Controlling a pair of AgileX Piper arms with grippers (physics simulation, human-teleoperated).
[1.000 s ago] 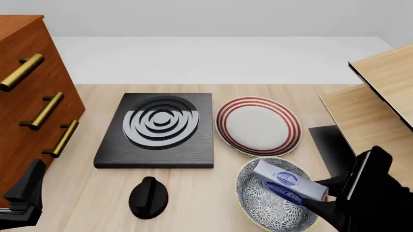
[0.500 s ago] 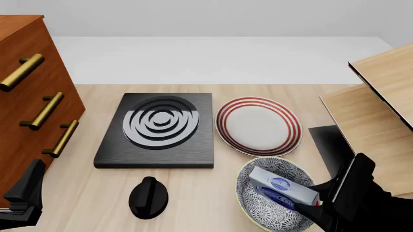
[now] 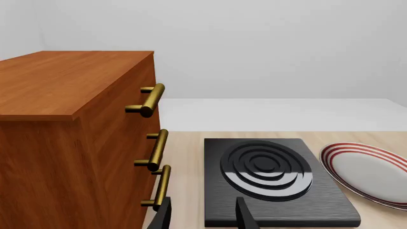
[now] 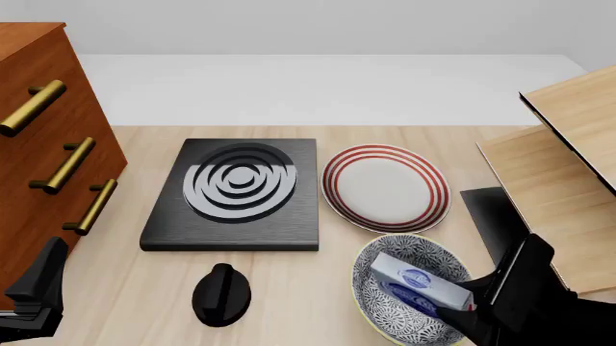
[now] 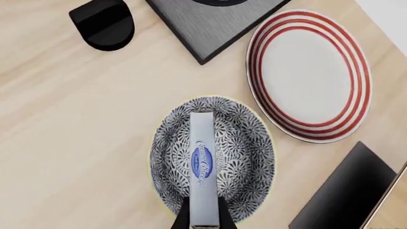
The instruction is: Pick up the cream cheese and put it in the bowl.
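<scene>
Since a second ago we have lowered the cream cheese (image 4: 416,283) deeper into the bowl (image 5: 167,143). Our right pincer (image 5: 203,217) remains clamped on its near end, so only release and withdrawal are left. Our left pincer (image 3: 202,217) idles open by the stove.

Stove slab (image 4: 234,194), red-ringed plate (image 4: 386,189), drawers (image 4: 43,144)

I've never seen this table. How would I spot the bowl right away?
Start at the black stove slab mid-table; to its right lies a flat white plate with red rings. Just nearer than that plate is the bowl: deep, grey-and-white floral inside, yellowish rim, with a blue-and-white carton in it.
</scene>
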